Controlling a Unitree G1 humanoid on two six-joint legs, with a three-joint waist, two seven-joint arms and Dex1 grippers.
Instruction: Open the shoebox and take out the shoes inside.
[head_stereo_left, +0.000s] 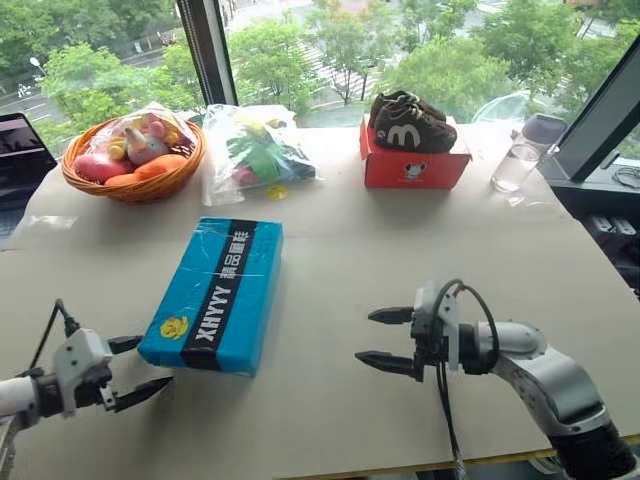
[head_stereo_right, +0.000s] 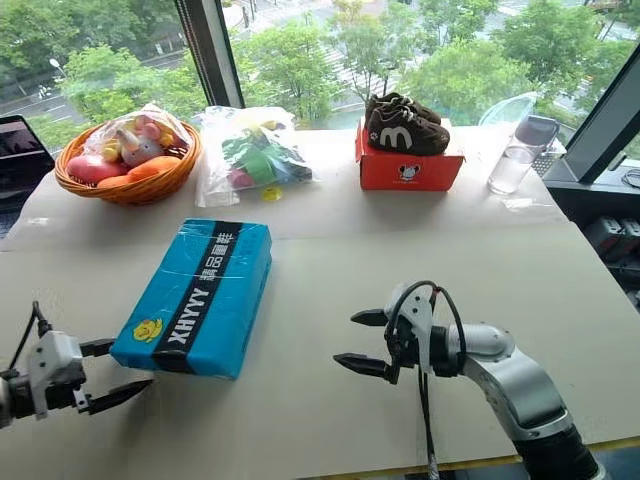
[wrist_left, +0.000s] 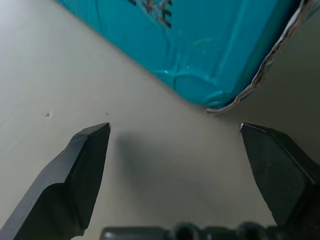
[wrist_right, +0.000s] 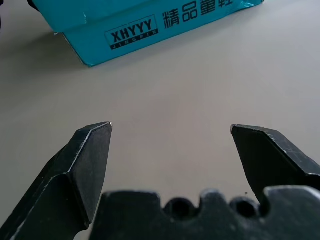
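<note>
Shoebox (head_stereo_left: 214, 294) shut; light stiff cardboard, glossy, prob. slippery. Lift lid at long edge. Left end effector (head_stereo_left: 137, 369) & right end effector (head_stereo_left: 385, 340) flank it, both gaping, empty.

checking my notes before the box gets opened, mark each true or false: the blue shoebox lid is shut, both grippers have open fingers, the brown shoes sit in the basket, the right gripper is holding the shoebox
1. The blue shoebox lid is shut: true.
2. Left gripper and right gripper have open fingers: true.
3. The brown shoes sit in the basket: false, they rest on top of the red box.
4. The right gripper is holding the shoebox: false, it is empty, with bare table between it and the box.
</note>
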